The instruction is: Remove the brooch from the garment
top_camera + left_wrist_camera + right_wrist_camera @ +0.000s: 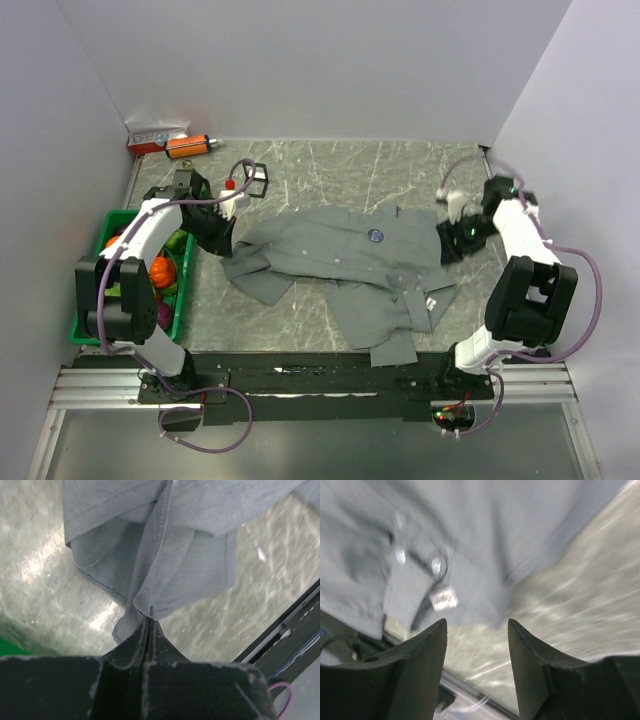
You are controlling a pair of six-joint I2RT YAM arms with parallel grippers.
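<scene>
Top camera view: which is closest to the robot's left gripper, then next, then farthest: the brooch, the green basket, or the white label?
1. green basket, right beside the left gripper, on its left.
2. brooch, middle of the garment.
3. white label, far right side.

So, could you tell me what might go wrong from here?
The left gripper pinches only a thin fold of the garment, which could slip out under tension. The right gripper is open and off to the side of the brooch; pulling may bunch cloth over it.
</scene>
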